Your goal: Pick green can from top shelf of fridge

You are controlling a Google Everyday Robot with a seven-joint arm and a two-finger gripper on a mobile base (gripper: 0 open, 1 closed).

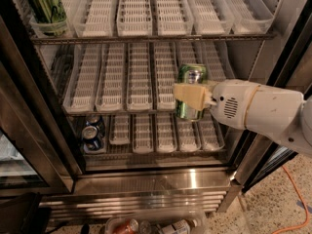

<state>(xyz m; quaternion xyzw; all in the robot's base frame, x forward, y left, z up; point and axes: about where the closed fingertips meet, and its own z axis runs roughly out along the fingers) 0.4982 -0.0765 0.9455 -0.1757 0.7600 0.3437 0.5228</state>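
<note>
Tool (191, 97) first: we see it closed on the green can (191, 77), with one cream-coloured finger (188, 94) pressed across the can's near side and the other hidden behind it. The can stands upright in that grip, its silver top just above the finger and its green body showing just below. The white arm (258, 106) runs off to the right of the tool. Tool and can hang in front of the fridge (156, 182), level with the middle rack, whose white slotted trays (139, 82) lie behind and to the left of the tool. The top shelf (146, 37) is well above the tool, so the can is off it and clear of its lane trays. Up and far to the left of the tool, a darker olive-green can (46, 4) stands at the left end of that top shelf. Below and to the left of the tool, blue cans (91, 130) sit on a lower rack. Well below the tool, at the foot of the fridge, we make out a clear bin (156, 223) holding bottles, and down to the right an orange cable (292, 199) lies on the speckled floor (273, 213).
</note>
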